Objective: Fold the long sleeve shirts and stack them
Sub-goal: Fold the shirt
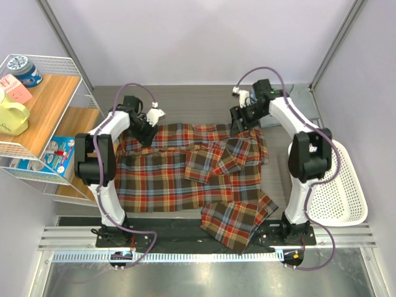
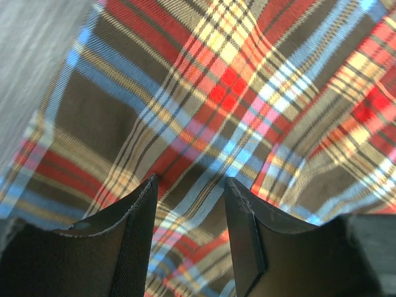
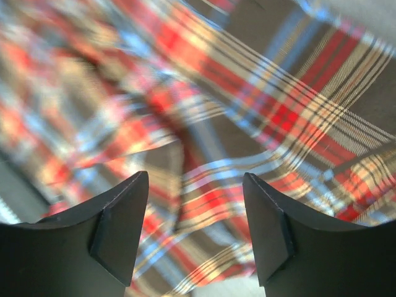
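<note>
The plaid flannel shirt (image 1: pixel 185 176) lies spread on the table, one sleeve folded over its middle and another part hanging toward the near edge. My left gripper (image 1: pixel 146 133) hovers over its far left corner, open and empty; the plaid cloth (image 2: pixel 235 93) fills the left wrist view. My right gripper (image 1: pixel 238 129) hovers over the far right corner, open and empty, with rumpled plaid cloth (image 3: pixel 260 105) below it. The plain grey-blue shirt lies at the far right of the table, behind my right gripper.
A white mesh basket (image 1: pixel 346 198) stands at the right table edge. A wire shelf (image 1: pixel 37 124) with a yellow mug, boxes and a tin stands at the left. Grey table (image 2: pixel 31 62) shows beyond the shirt's edge.
</note>
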Robot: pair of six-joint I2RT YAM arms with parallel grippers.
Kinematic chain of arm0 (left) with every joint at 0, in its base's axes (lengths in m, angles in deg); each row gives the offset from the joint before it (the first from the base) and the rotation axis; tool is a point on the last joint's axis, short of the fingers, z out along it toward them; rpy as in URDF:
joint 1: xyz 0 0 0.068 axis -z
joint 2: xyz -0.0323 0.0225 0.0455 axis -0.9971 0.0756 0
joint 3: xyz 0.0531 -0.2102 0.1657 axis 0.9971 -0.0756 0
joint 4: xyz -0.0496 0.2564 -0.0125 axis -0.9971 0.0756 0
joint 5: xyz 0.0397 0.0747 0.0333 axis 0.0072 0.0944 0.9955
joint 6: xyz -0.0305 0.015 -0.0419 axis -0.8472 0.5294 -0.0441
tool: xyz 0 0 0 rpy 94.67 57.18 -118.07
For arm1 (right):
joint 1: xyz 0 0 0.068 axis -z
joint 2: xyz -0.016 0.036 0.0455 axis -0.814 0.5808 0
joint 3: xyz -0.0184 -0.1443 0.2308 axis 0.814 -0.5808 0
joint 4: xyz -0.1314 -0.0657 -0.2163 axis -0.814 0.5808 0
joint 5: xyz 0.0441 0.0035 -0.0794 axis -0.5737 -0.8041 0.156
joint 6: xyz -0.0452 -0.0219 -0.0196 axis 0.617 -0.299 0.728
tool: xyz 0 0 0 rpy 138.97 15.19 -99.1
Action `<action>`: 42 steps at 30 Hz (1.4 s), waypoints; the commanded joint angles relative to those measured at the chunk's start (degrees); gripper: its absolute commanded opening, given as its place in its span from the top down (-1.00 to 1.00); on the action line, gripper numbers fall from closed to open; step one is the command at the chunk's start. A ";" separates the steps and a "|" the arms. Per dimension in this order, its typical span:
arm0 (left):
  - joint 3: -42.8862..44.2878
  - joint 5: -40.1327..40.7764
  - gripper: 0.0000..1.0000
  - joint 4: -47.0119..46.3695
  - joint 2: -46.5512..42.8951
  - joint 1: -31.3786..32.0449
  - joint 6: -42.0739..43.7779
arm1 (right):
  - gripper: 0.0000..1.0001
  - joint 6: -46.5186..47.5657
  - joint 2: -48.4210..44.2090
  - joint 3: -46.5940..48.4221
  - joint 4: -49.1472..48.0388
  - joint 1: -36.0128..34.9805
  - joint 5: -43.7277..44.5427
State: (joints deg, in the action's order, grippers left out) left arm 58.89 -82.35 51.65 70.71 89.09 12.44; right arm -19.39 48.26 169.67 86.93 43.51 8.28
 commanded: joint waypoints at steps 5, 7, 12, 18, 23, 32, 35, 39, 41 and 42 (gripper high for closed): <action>4.09 8.16 0.07 1.61 5.29 2.90 -2.48 | -0.27 2.66 11.64 0.19 -2.82 -0.53 17.96; 4.44 9.57 0.07 1.35 6.26 4.31 -3.27 | -0.25 4.15 13.66 -0.16 -2.82 0.52 20.08; 10.39 10.01 0.07 1.78 11.00 5.81 -6.96 | -0.22 7.23 16.30 -0.08 -2.82 3.51 26.31; 12.97 5.73 0.07 9.16 6.64 3.88 0.21 | -0.24 8.47 14.64 3.08 0.96 3.87 21.24; 9.46 5.88 0.05 13.56 0.99 3.61 10.96 | -0.25 7.59 10.86 2.21 2.98 2.46 15.08; 8.13 4.83 0.08 17.96 1.42 3.61 16.50 | -0.16 10.66 3.83 1.34 9.66 2.02 6.32; 7.26 5.17 0.08 17.70 1.69 3.61 16.86 | -0.20 12.86 -0.04 -1.83 10.10 1.67 2.88; 4.19 6.23 0.09 16.82 1.95 3.52 17.82 | -0.31 13.39 -2.42 -6.39 7.12 -2.02 3.64; 3.30 6.67 0.13 15.32 1.87 3.35 17.82 | -0.34 11.29 -1.72 -6.58 4.66 -4.21 4.00; 3.12 6.93 0.15 14.97 1.95 3.17 18.00 | -0.36 10.59 -1.28 -6.14 3.78 -4.74 4.70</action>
State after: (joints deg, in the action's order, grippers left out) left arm 63.31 -75.79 67.62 73.03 92.65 28.55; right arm -7.87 47.21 164.23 94.36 42.61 14.05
